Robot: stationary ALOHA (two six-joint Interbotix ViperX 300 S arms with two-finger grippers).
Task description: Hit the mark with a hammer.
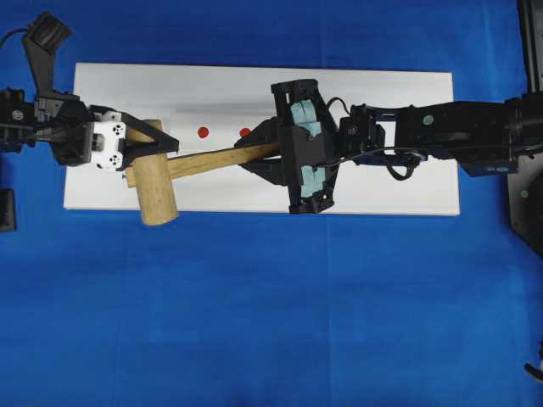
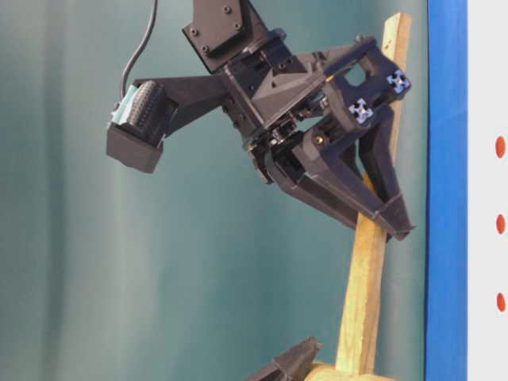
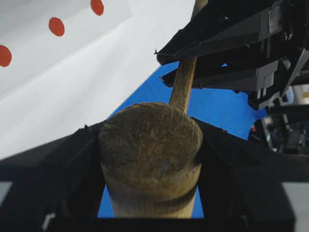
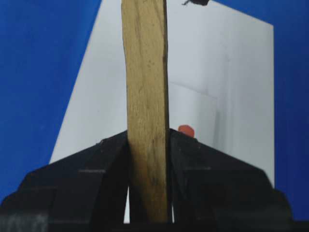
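Note:
The hammer is a light-brown wooden mallet. Its thick head (image 1: 155, 188) is at the left of the white board (image 1: 399, 110) and overhangs the board's front edge. Its slim handle (image 1: 221, 158) runs right. My left gripper (image 1: 153, 146) is shut on the head, which fills the space between the jaws in the left wrist view (image 3: 150, 154). My right gripper (image 1: 259, 153) is shut on the handle partway along. Two red marks (image 1: 203, 132) (image 1: 245, 132) show on the board just behind the handle; one (image 4: 186, 129) shows beside the right jaws.
The board lies on a blue cloth (image 1: 271, 322). A small black block (image 1: 7, 210) sits at the far left edge. Black arm mounts stand at the right edge (image 1: 526, 203). Three red marks also show in the left wrist view (image 3: 56, 26).

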